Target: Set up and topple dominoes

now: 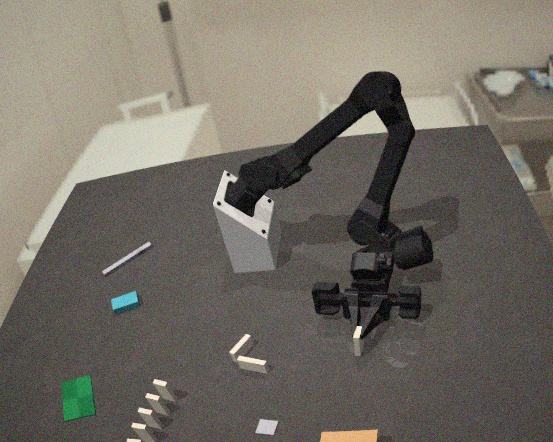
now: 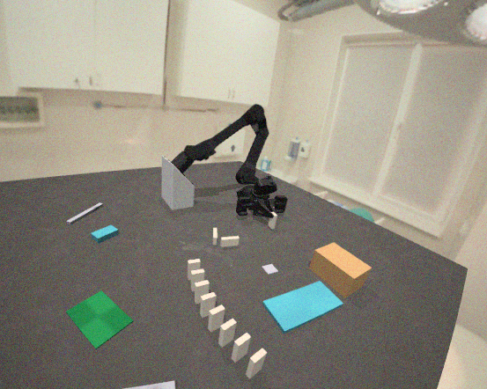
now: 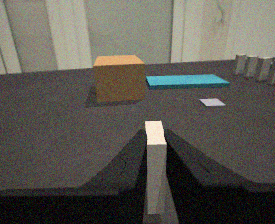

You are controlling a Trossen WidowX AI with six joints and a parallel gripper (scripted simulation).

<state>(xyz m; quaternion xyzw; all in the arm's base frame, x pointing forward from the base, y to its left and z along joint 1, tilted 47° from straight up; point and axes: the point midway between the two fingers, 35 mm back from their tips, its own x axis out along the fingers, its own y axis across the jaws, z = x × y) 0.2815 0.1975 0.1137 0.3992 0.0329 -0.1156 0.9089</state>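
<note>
Currently, the arm [image 1: 392, 115] [image 2: 258, 128] reaches over the tabletop [image 1: 302, 400] [image 2: 151, 282].
Row [image 2: 216, 318] [image 3: 263, 69]: eight dominoes, upright, well apart from the fingers [image 1: 360, 322] [image 2: 271, 215], which clamp one domino [image 1: 358, 341] [image 2: 273, 221] [image 3: 156, 167]; two others [image 1: 252, 364] [image 2: 230, 241] lie between.

Arm bent at elbow, forearm angled down; gripper [image 1: 360, 327] [image 2: 272, 216] [image 3: 153, 136] low, closed w/ domino btwn fingers.

eight pale dominoes [image 2: 216, 319] stand in a row.
</note>
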